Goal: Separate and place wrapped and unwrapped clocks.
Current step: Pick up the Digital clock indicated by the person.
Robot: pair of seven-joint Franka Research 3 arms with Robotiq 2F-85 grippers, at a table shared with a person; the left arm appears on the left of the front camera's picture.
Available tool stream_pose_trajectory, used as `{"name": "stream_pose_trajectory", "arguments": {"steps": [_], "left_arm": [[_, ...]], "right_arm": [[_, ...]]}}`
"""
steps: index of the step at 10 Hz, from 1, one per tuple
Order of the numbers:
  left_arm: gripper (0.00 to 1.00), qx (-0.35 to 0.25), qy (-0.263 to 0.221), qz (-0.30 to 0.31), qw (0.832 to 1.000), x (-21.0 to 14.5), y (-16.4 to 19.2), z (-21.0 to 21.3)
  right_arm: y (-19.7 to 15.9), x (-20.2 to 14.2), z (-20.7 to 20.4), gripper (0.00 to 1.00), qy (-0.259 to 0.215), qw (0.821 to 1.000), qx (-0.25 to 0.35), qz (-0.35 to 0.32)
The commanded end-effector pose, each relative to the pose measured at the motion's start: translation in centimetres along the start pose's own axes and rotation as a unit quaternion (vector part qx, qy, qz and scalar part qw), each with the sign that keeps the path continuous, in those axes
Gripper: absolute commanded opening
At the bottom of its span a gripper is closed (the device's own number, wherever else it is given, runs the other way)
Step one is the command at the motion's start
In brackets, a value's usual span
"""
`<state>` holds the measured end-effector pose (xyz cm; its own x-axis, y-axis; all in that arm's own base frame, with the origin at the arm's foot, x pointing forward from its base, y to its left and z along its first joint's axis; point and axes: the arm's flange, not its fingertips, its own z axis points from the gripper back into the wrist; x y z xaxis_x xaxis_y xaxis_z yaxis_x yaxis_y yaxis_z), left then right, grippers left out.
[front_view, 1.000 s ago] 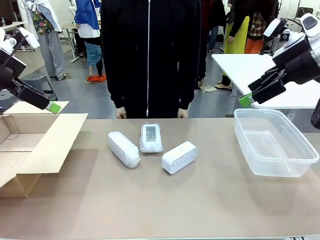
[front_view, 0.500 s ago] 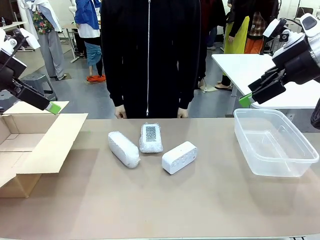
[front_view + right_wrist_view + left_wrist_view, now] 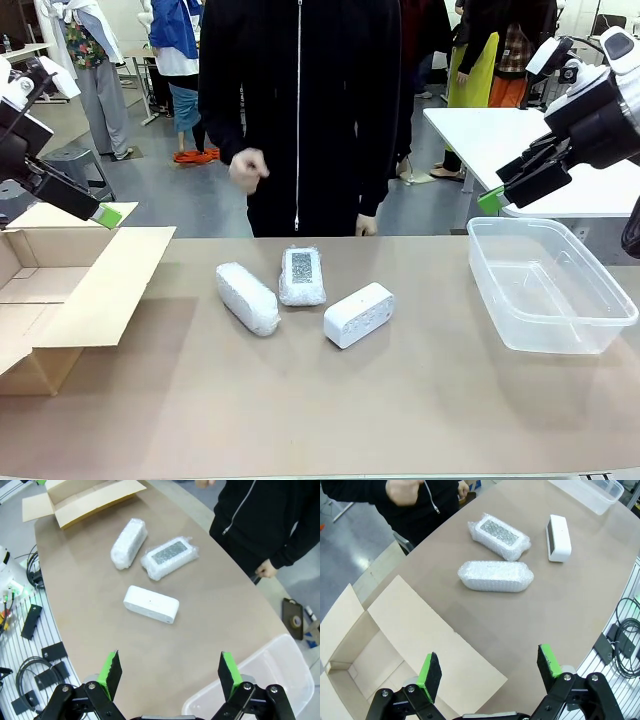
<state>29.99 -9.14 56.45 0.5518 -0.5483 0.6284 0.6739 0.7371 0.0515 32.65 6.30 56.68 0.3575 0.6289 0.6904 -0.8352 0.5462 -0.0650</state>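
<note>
Centre frame, two wrapped clocks and a bare white clock lie close together; left gripper and right gripper hang wide open, empty. Likely light, wrap slippery: grip across the narrow width.

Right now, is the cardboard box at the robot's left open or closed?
Open. The cardboard box has its flaps spread outward, and the left wrist view looks straight into it; the part seen holds nothing.
</note>
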Motion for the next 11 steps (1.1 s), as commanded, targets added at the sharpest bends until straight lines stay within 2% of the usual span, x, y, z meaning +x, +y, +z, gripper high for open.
{"name": "stream_pose_trajectory", "arguments": {"steps": [1, 11], "left_arm": [[1.00, 0.002, -0.005, 0.001, 1.000, 0.12, 0.06, 0.08], [1.00, 0.002, -0.005, 0.001, 1.000, 0.12, 0.06, 0.08]], "right_arm": [[-0.11, -0.06, 0.05, 1.00, -0.004, 1.000, 0.002, -0.002], [-0.11, -0.06, 0.05, 1.00, -0.004, 1.000, 0.002, -0.002]]}}
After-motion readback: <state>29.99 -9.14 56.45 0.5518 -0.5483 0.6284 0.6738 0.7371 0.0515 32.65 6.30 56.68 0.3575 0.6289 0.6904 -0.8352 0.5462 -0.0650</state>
